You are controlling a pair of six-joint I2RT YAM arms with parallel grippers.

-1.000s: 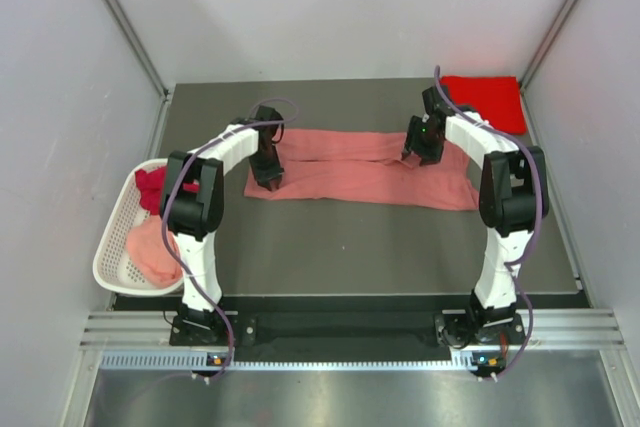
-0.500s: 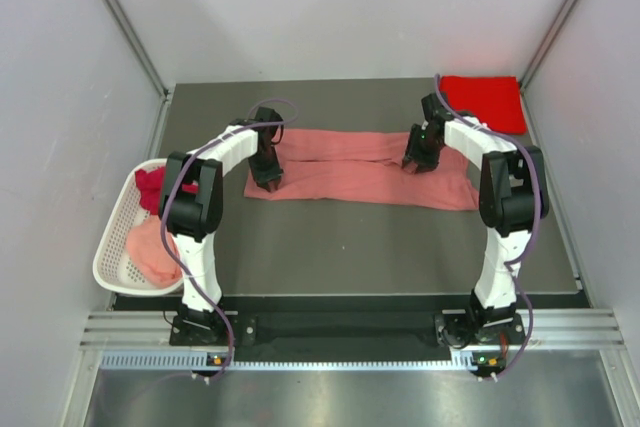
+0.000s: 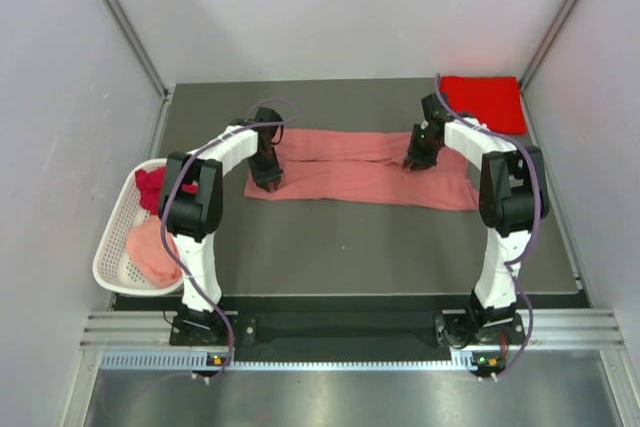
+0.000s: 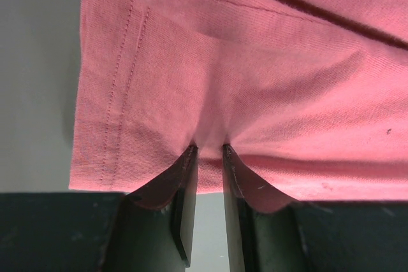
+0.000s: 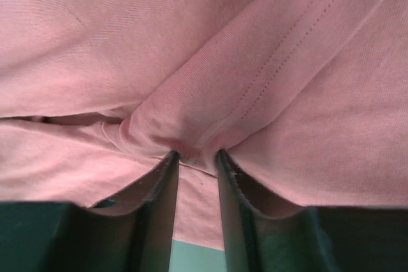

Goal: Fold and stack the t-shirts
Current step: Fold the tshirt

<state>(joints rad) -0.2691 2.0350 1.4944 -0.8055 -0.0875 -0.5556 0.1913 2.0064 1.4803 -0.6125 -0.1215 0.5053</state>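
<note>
top external view, left to right: white basket (image 3: pixel 105 259) at 9 o'clock, beside the table (image 3: pixel 350 247), holds a dark crimson shirt (image 3: pixel 150 185) and a pale pink shirt (image 3: pixel 152 247). salmon pink shirt (image 3: pixel 350 175) lies flat mid-table, long axis running 9 to 3 o'clock. left gripper (image 3: pixel 266 179) stands on its 9 o'clock end; left wrist view shows it clenched on a pucker of cloth near the stitched hem. right gripper (image 3: pixel 417 161) stands toward the 3 o'clock end, pinched on a bunched fold crossed by a seam. each arm is nearest its own end, so a two-handed lift along the long axis is judged feasible. bright red shirt (image 3: pixel 485 99) lies folded at 1 o'clock, close behind the salmon pink shirt. no brand, label or legible writing found.
</note>
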